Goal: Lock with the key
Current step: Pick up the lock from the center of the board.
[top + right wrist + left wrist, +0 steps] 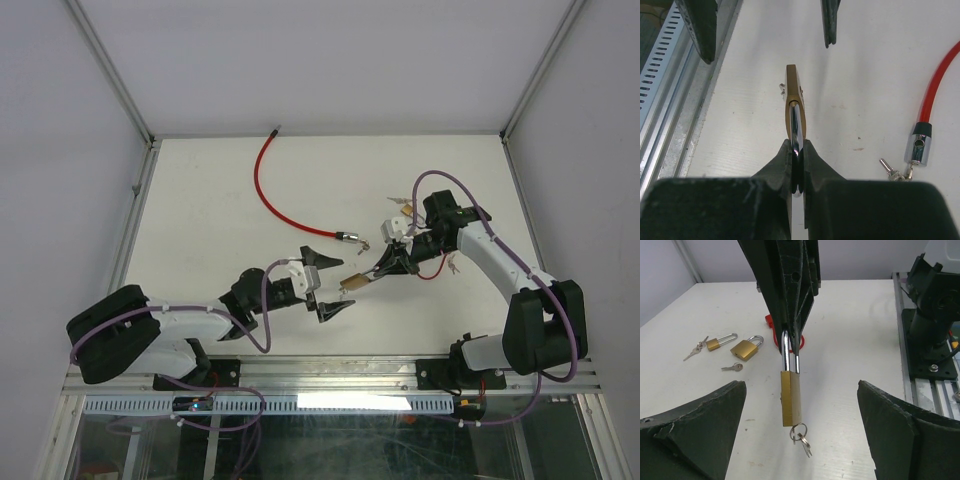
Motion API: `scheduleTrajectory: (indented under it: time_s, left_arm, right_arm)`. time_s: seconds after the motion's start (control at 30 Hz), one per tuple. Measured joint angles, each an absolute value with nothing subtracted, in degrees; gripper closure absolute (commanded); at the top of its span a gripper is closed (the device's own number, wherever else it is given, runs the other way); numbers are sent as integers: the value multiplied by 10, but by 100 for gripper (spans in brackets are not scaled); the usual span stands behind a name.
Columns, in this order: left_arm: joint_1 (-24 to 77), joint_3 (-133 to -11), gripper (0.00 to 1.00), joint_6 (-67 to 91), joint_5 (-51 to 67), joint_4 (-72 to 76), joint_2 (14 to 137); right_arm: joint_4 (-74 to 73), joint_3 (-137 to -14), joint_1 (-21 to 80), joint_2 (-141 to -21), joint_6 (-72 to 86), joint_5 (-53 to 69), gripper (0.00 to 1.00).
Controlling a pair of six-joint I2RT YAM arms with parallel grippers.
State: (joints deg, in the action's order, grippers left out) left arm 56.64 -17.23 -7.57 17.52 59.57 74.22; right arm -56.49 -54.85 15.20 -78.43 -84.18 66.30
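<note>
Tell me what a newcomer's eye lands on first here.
The brass padlock, keys at its base, is held by its shackle in the shut right gripper above the table. The open left gripper flanks it without touching. A red cable curves across the far half.

We are gripping the brass padlock with a steel shackle [791, 405] over the white tabletop [200, 250], its shackle pinched in the right gripper [797, 150]. A small metal key ring [801, 436] is hanging from the padlock's end, which is pointing toward the left gripper [328, 285], whose jaws are spreading to either side of it. The red plastic-coated cable [268, 190] is lying behind, curving off to the far left. Two smaller brass padlocks [746, 348] are lying side by side behind the right arm.
</note>
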Motion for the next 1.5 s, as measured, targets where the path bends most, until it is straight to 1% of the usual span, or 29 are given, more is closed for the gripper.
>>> scheduleTrajectory:
  time_s: [0.23,0.3,0.47,0.8,0.93,1.0,1.03,1.07,1.13,1.17,1.3,1.37,1.43,1.47,1.5]
  left_arm:
    - [576,-221,9,-107,150,526,773]
    - [578,-237,12,-112,149,507,786]
    - [578,-261,27,-121,132,465,811]
    - [578,-311,49,-131,126,381,859]
    - [578,-324,65,-131,138,363,870]
    - [578,-328,75,-130,140,358,871]
    - [578,-329,79,-130,141,356,871]
    - [578,-329,84,-130,142,354,871]
    - [578,-329,98,-129,144,352,871]
    - [577,-330,100,-128,144,351,871]
    - [577,-330,100,-131,150,349,871]
    - [577,-330,100,-134,152,350,871]
    - [576,-328,100,-137,154,354,871]
    - [575,-326,100,-142,157,357,871]
    - [573,-322,100,-145,164,359,871]
  right_arm:
    - [-568,-548,152,-784,-844,661,100]
    - [-568,-548,152,-784,-844,661,100]
    - [-568,-548,152,-784,-844,659,100]
    - [-569,-548,152,-784,-846,657,100]
    - [-569,-548,152,-784,-850,655,100]
    - [-569,-548,152,-784,-851,655,100]
    - [-569,-548,152,-784,-852,655,100]
    - [-569,-548,152,-784,-852,655,100]
    - [-572,-548,152,-784,-854,654,100]
    - [-573,-548,152,-784,-855,653,100]
    - [-580,-548,152,-784,-862,653,100]
    - [-583,-548,153,-784,-867,653,87]
    - [-584,-548,153,-785,-872,654,68]
    - [-586,-547,153,-785,-877,658,64]
    - [-587,-547,154,-785,-880,661,64]
